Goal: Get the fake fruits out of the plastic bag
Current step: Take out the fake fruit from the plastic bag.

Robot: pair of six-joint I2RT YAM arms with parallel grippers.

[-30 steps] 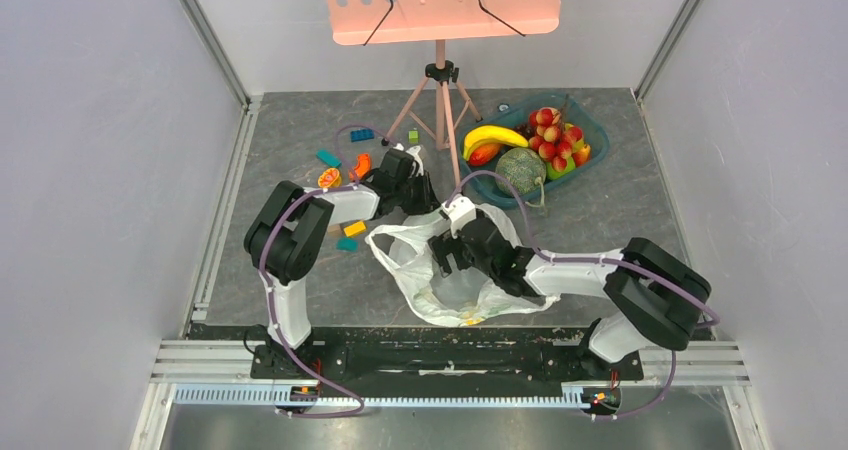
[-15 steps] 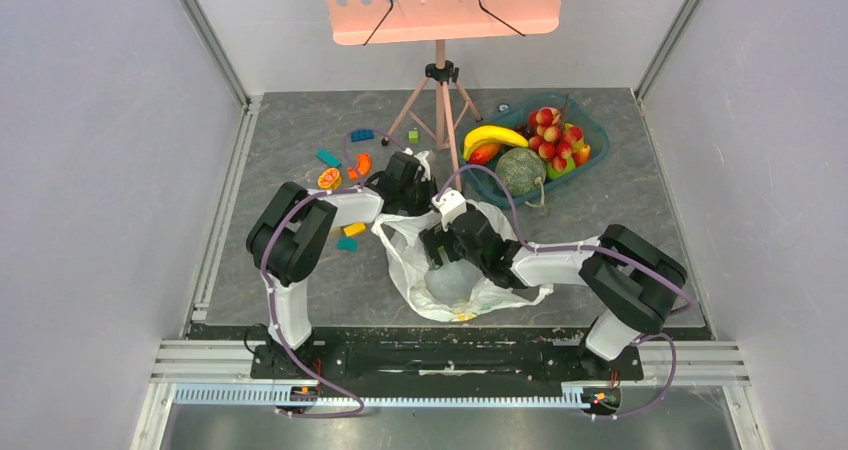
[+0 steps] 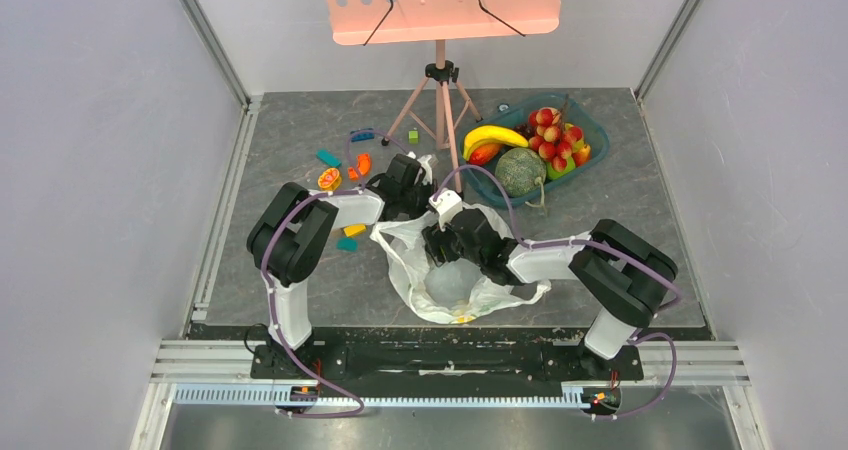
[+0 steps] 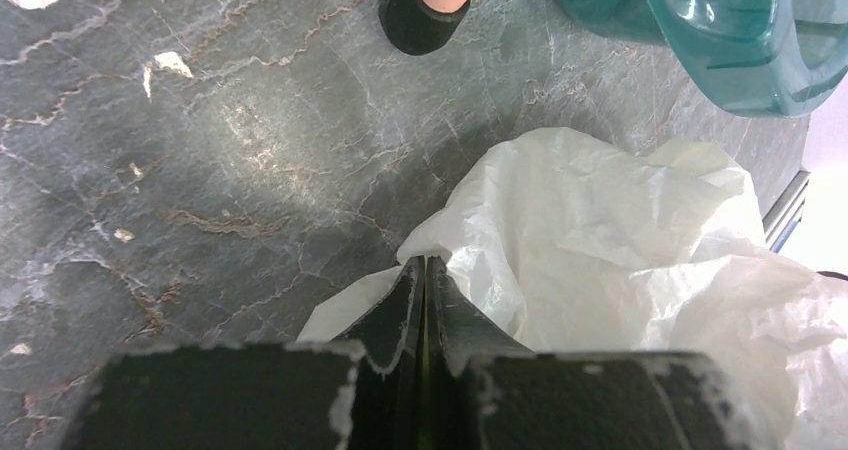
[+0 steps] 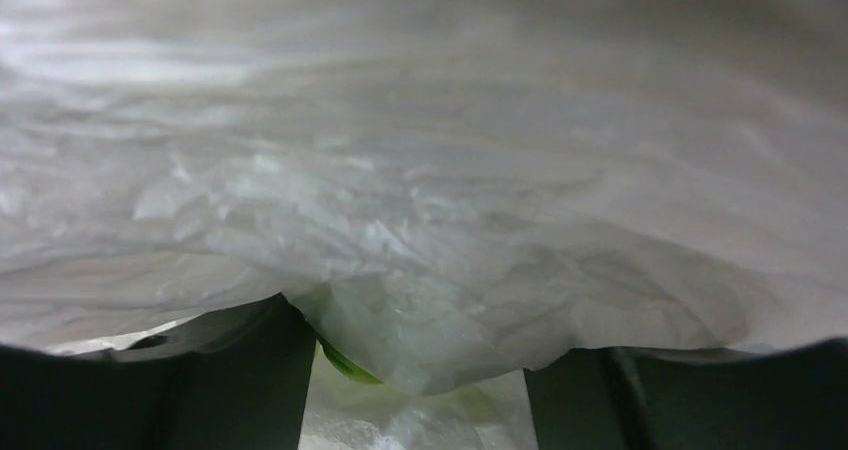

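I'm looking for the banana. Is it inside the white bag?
No, the banana lies in the teal tub at the back, next to the melon, well apart from the bag.

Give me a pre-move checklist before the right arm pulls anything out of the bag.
1. Left gripper jaws shut on the edge of the plastic bag: ok.
2. Right gripper inside the bag, jaws apart: ok.
3. Fruit between right jaws: cannot tell; only film and a green sliver show.
4. Film clear of right jaws: not ok; a fold bulges between them.
5. Left gripper apart from tripod foot: ok.
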